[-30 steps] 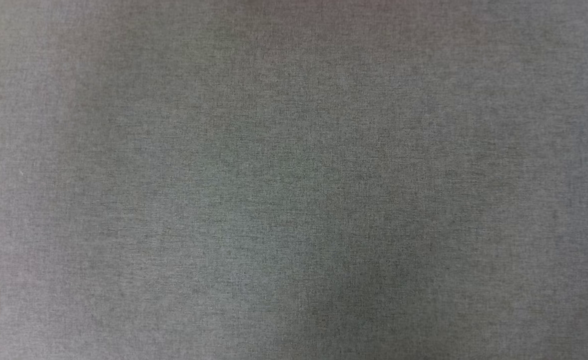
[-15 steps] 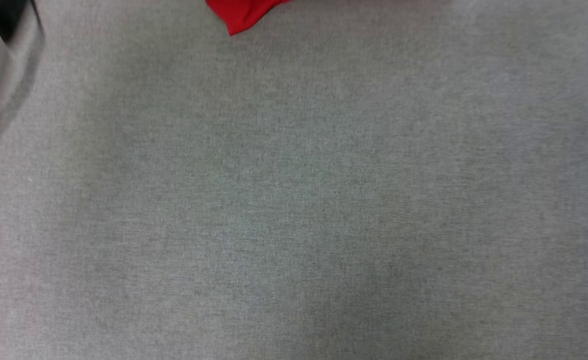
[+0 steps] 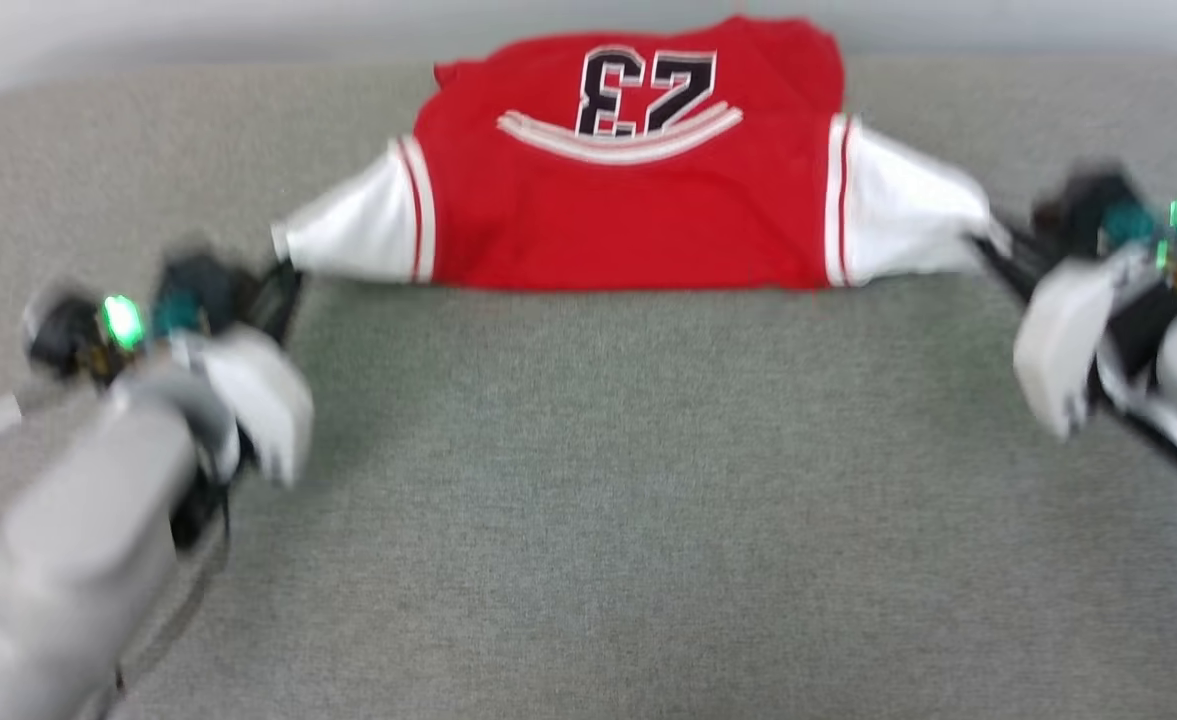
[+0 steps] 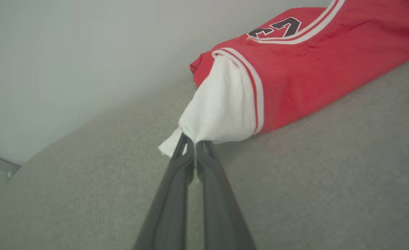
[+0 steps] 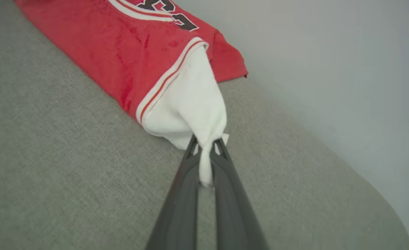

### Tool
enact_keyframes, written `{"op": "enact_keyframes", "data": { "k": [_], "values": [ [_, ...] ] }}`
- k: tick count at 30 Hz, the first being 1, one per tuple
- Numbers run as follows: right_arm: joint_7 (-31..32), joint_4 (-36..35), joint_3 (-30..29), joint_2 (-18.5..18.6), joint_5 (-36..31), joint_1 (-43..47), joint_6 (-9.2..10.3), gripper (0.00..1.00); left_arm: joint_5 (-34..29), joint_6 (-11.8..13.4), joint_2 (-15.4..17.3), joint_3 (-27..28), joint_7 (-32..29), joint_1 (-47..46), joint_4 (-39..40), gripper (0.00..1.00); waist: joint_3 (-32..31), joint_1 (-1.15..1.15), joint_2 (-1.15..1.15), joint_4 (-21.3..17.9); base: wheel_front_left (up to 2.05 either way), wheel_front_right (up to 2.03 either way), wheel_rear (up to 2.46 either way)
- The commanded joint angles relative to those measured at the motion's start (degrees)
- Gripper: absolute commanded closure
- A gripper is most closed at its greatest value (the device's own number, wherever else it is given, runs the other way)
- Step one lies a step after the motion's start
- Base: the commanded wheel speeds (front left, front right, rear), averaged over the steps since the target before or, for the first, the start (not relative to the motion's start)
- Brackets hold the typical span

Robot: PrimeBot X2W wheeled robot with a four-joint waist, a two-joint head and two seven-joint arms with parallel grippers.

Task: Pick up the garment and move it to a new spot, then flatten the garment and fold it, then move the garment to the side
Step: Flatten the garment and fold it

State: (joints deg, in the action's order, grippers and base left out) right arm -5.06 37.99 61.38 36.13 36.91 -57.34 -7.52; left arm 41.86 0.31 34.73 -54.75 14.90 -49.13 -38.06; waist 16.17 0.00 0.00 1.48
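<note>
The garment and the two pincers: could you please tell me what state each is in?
Garment: number side up held up over the grey surface, sleeves stretched out sideways.
Left pincer: shut on one white sleeve's end.
Right pincer: shut on the other sleeve's end.

- We see a grey woven-fabric surface (image 3: 588, 520) across the fg, flat, w/ fine heathered texture.
- Beyond its far edge sits a plain pale grey bkgd (image 4: 68, 52); we can't tell wall vs. floor.
- Its corner (image 5: 374, 211) is rounded, per right wrist view.
- Light is soft & even, w/ faint shadows.
</note>
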Motion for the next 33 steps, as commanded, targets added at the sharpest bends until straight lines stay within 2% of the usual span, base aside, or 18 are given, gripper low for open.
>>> {"op": "enact_keyframes", "data": {
  "k": [1, 6, 14, 19, 26, 29, 33],
  "values": [
    [-0.55, -0.56, 0.00, 0.87, 0.74, 2.13, 0.06, 1.00, 0.64, 0.74, 0.47, 0.04, 0.37, 2.52, 1.11, 1.00, -2.50, 0.00, 0.00, -0.26, 0.00, 0.00, 0.00],
    [0.23, -3.58, 0.38, 4.36, 4.37, 11.95, 0.06, 1.00, 2.91, 2.74, 2.99, -1.75, -0.87, 13.84, 6.23, 1.00, -7.10, 0.00, 0.00, -0.38, 0.00, 0.00, 0.00],
    [1.14, -8.05, -2.66, 9.08, 7.30, 26.26, 0.06, 1.00, 5.77, 7.97, 8.07, -3.71, -3.20, 27.41, 13.27, 1.00, -12.88, 0.00, 0.00, -1.18, 0.00, 0.00, 0.00],
    [3.89, -14.14, -6.63, 12.49, 9.32, 38.90, 0.07, 1.00, 9.47, 12.09, 12.14, -3.47, -3.45, 36.59, 19.46, 1.00, -16.22, 0.00, 0.00, -1.47, 0.00, 0.00, 0.00],
    [8.17, -22.67, -13.81, 17.08, 10.23, 52.80, 0.08, 1.00, 12.31, 16.95, 16.25, -3.49, -3.22, 44.80, 25.93, 1.00, -17.09, 0.00, 0.00, -1.16, 0.00, 0.00, 0.00],
    [10.32, -25.07, -17.72, 17.42, 9.81, 57.18, 0.08, 1.00, 12.96, 18.63, 16.76, -3.90, -3.50, 46.87, 28.53, 1.00, -16.85, 0.00, 0.00, -1.12, 0.00, 0.00, 0.00],
    [12.03, -26.74, -21.80, 15.96, 7.92, 60.24, 0.08, 1.00, 12.94, 19.98, 16.66, -3.76, -3.35, 47.49, 30.77, 1.00, -16.41, 0.00, 0.00, -0.71, 0.00, 0.00, 0.00]
  ]
}}
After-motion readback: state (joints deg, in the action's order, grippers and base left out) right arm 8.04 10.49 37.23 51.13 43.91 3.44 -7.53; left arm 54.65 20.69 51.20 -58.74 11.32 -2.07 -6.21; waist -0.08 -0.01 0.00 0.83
